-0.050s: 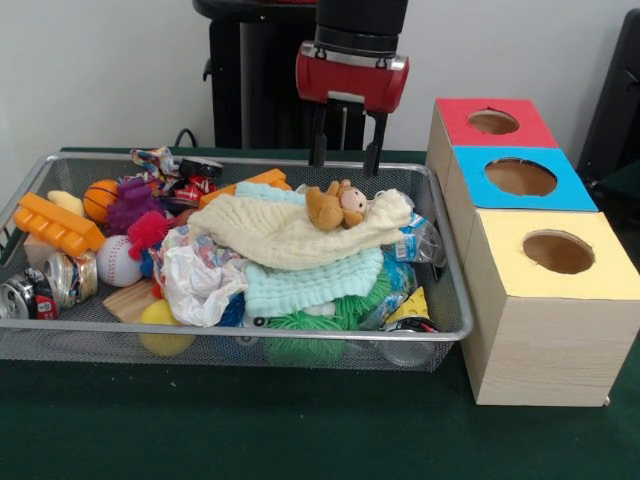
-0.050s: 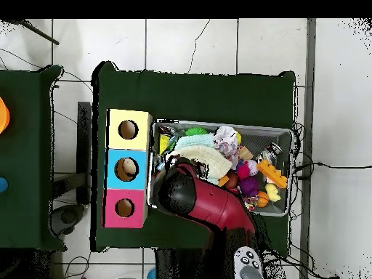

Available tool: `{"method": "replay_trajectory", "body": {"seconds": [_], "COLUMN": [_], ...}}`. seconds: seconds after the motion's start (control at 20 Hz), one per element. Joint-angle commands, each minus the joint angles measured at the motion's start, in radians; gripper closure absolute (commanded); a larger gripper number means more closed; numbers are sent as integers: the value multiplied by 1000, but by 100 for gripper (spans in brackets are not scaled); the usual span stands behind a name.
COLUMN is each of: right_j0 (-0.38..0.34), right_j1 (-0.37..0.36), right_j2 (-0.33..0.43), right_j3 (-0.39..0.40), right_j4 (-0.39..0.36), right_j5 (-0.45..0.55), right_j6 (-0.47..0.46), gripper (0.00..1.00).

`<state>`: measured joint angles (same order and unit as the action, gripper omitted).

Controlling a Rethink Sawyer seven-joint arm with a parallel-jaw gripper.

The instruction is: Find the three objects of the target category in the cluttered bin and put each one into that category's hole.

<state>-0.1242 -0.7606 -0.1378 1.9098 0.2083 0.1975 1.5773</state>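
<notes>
My gripper (image 1: 345,165) hangs open and empty over the back right part of the wire mesh bin (image 1: 452,300), just above a small brown plush animal (image 1: 335,205). The plush lies on a cream cloth (image 1: 285,232) over a mint cloth (image 1: 300,285). To the right stand three boxes with round holes on top: red (image 1: 493,122), blue (image 1: 520,177) and yellow (image 1: 558,252). In the overhead view the red arm (image 2: 218,207) covers the gripper at the bin's (image 2: 285,131) box-side end, next to the yellow (image 2: 128,129), blue (image 2: 127,168) and red (image 2: 125,208) boxes.
The bin's left half holds a small basketball (image 1: 100,198), a baseball (image 1: 118,260), a purple spiky toy (image 1: 130,205), an orange block (image 1: 55,225), a can (image 1: 70,278) and crumpled paper (image 1: 200,280). A green spiky ball (image 1: 300,345) and a plastic bottle (image 1: 420,240) lie nearer the boxes.
</notes>
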Motion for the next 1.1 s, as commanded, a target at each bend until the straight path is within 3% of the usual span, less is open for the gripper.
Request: {"method": "replay_trajectory", "body": {"seconds": [0.05,1.1], "right_j0": [-11,-25], "right_j1": [2,103], "right_j2": [32,52], "right_j3": [21,29], "right_j4": [36,19], "right_j5": [104,-32], "right_j6": [206,214], "gripper": [0,0]}}
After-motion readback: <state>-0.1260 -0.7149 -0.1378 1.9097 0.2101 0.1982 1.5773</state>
